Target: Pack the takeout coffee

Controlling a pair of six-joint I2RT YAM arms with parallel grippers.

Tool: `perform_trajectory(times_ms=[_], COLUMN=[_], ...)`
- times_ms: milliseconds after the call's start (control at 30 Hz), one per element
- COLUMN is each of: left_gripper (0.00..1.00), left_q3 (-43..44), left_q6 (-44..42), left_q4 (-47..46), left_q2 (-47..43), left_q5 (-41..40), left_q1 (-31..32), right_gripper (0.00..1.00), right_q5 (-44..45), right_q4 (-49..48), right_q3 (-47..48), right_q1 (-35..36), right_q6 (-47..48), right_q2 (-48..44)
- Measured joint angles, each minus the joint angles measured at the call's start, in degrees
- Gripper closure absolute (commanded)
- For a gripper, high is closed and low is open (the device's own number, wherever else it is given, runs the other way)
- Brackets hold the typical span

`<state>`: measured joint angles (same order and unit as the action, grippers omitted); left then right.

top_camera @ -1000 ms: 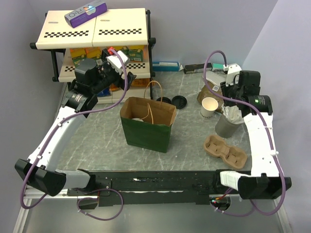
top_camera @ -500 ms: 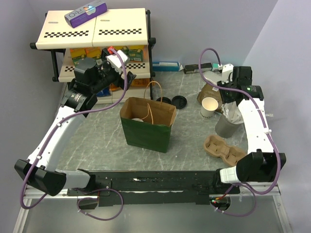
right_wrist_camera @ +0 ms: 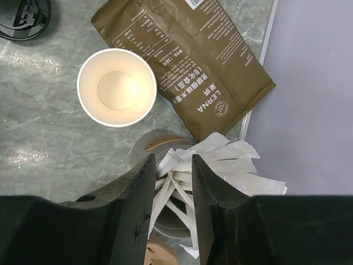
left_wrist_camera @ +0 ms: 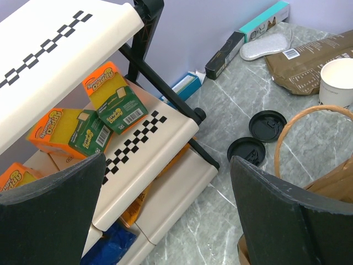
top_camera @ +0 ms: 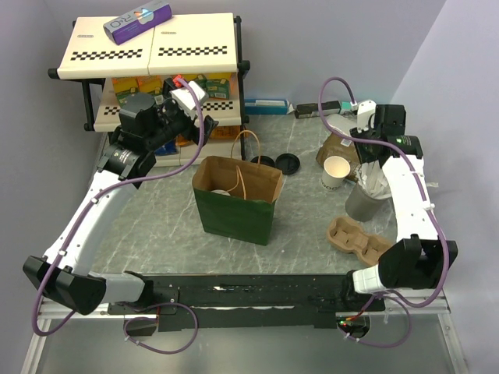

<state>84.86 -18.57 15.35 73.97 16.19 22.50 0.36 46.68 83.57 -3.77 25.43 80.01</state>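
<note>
Grey marbled table [top_camera: 156, 226] against lilac walls, seen from above. At its centre stands a green paper bag [top_camera: 236, 209], mouth open, rope handles upright; something pale shows inside, too hidden to identify.

At 3 o'clock from the bag, well apart from it, a white paper cup [top_camera: 336, 172] stands upright and empty on the table. At the cup's 12 o'clock, just beside it, lies a brown coffee pouch [top_camera: 337, 146]. At the cup's 5 o'clock is a grey tumbler [top_camera: 362, 204] stuffed with white sticks, and at 6 o'clock a brown moulded-pulp cup tray [top_camera: 359, 240]. Two black lids [left_wrist_camera: 267, 125] lie on the table between bag and cup.

The right gripper [right_wrist_camera: 171, 163] hangs above the tumbler, its fingers a narrow gap apart – nothing is pinched between them. In its wrist view the cup's open mouth sits at 10 o'clock from the fingertips, clear of them.

The left gripper [left_wrist_camera: 168, 165] is at 10 o'clock from the bag, raised, its fingers spread wide with nothing between – facing a checker-edged cream shelf rack [top_camera: 148, 47] that holds orange and green boxes [left_wrist_camera: 113, 102]. A purple box [top_camera: 137, 21] lies on the rack's top.
</note>
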Motion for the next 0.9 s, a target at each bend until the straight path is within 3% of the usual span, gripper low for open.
perform_trajectory(times_ms=[533,700,900], left_gripper=[0.01,0.01,0.01], left_q3=[-0.11,-0.26,-0.28], left_q6=[-0.2,-0.2,-0.2], left_q4=[0.22,0.35,0.39], left_q2=[0.0,0.0,0.0], left_q5=[0.0,0.0,0.0], left_q1=[0.0,0.0,0.0], right_gripper=[0.73,0.89,1.0], right_q5=[0.04,0.04,-0.81], right_q4=[0.2,0.22,0.61], right_q3=[0.37,0.74,0.92], right_q1=[-0.37,-0.39,-0.39], right_q6=[0.22,0.24,0.24], right_q2=[2.62,3.08,3.08])
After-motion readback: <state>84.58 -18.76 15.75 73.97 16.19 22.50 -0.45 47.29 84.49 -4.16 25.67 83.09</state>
